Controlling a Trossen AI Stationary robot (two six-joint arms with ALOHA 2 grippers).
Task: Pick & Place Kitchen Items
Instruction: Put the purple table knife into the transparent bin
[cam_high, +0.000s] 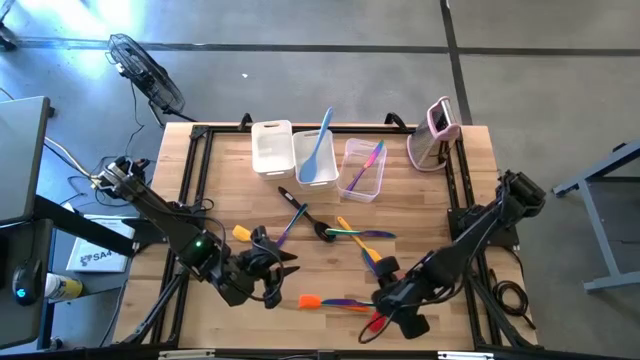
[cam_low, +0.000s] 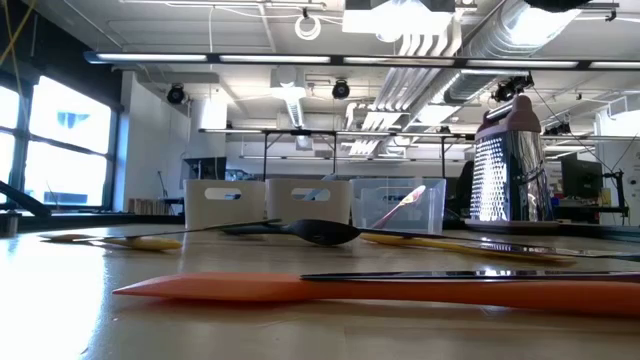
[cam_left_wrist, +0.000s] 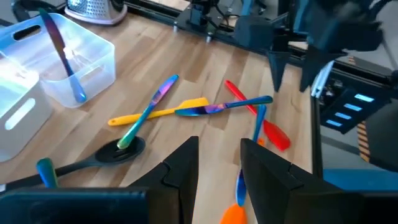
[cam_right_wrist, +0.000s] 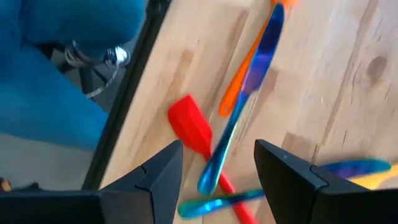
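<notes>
Several slim utensils lie flat on the wooden table. An orange spatula with an iridescent knife across it and a red spatula (cam_high: 375, 322) lie near the front edge. A black spoon (cam_high: 318, 226) and yellow utensils (cam_high: 360, 240) lie mid-table. My right gripper (cam_right_wrist: 217, 168) stands open, pointing steeply down over the red spatula (cam_right_wrist: 189, 127) and the free end of the iridescent knife (cam_right_wrist: 214, 171), which show between its fingers. My left gripper (cam_left_wrist: 217, 165) is open too, hovering left of the orange spatula (cam_left_wrist: 235, 211) with nothing in it.
Three tubs stand at the back: a white one (cam_high: 272, 146), one holding a light blue spatula (cam_high: 318, 152), and a clear one (cam_high: 365, 170) with a purple utensil. A pink-and-metal grater (cam_high: 435, 130) stands at the back right. Black frame rails (cam_high: 190, 190) edge the table.
</notes>
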